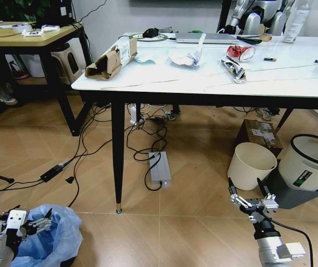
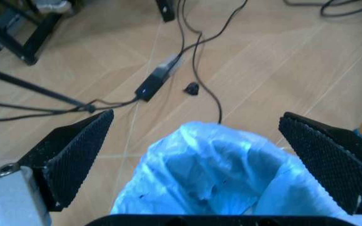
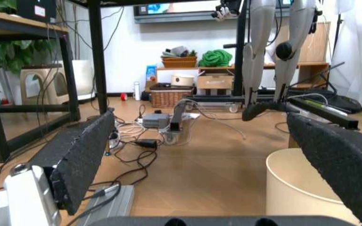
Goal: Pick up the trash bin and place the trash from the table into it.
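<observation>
The rectangular table [image 1: 214, 78] with its veined white marble-look top and thin black legs carries the trash [image 1: 112, 60]: torn brown cardboard, crumpled white paper [image 1: 187, 57], a crushed red can [image 1: 240, 53]. On the wooden floor near its corner leg sits the trash bin [image 1: 55, 236], lined with crinkly translucent blue plastic. The left gripper [image 1: 28, 222] hovers over the bin's rim, textured black fingers [image 2: 74, 153] spread wide. The right gripper [image 1: 252, 196] hangs open beside a smooth cream bucket [image 1: 250, 165].
</observation>
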